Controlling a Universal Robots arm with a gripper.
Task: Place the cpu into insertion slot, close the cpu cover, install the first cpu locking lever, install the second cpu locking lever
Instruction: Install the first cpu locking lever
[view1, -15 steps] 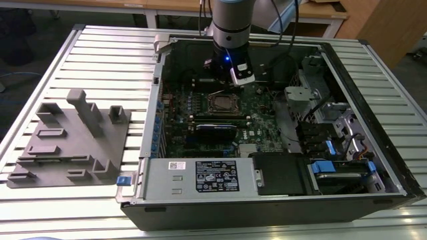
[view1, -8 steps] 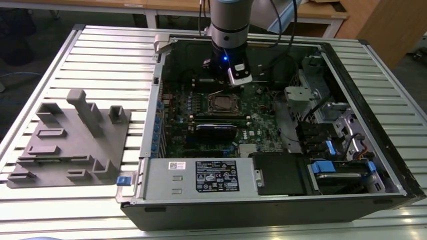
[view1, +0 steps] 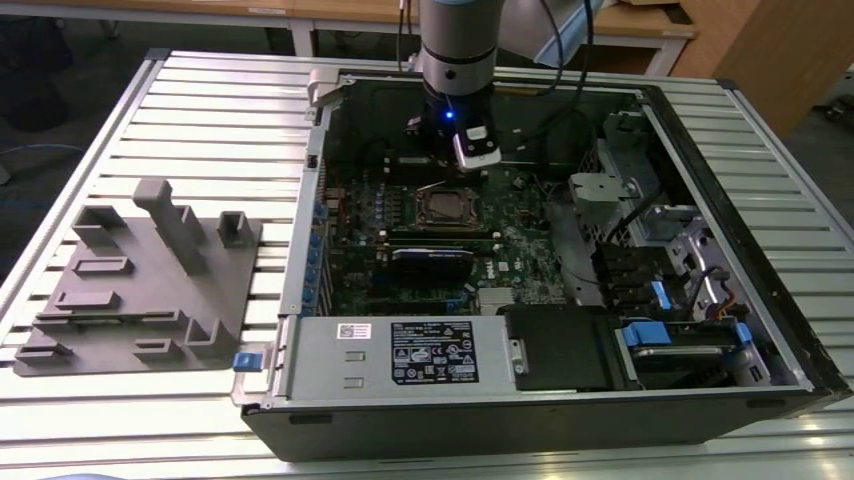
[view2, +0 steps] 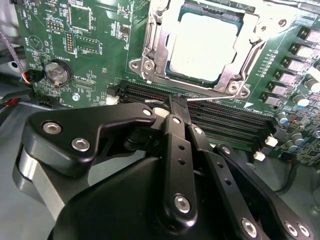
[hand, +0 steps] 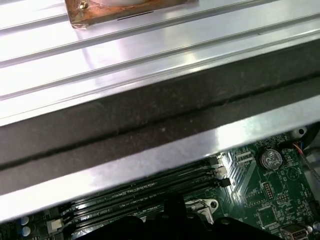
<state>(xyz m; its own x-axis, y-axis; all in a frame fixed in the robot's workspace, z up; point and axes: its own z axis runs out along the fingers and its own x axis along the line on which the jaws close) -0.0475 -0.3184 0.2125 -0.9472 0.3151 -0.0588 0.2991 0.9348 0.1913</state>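
One cpu (view2: 202, 47), one cpu cover (view2: 227, 81) around it, one gripper (view2: 173, 103)

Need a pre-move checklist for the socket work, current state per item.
1. cpu flat in insertion slot: ok.
2. cpu cover down around the cpu: ok, looks flat.
3. gripper tip at the locking lever beside the slot: ok, fingers shut.
4. Lever actually gripped: cannot tell.
5. Lever latched under its hook: cannot tell.
6. Tip clear of memory slots: cannot tell; it sits right by them.
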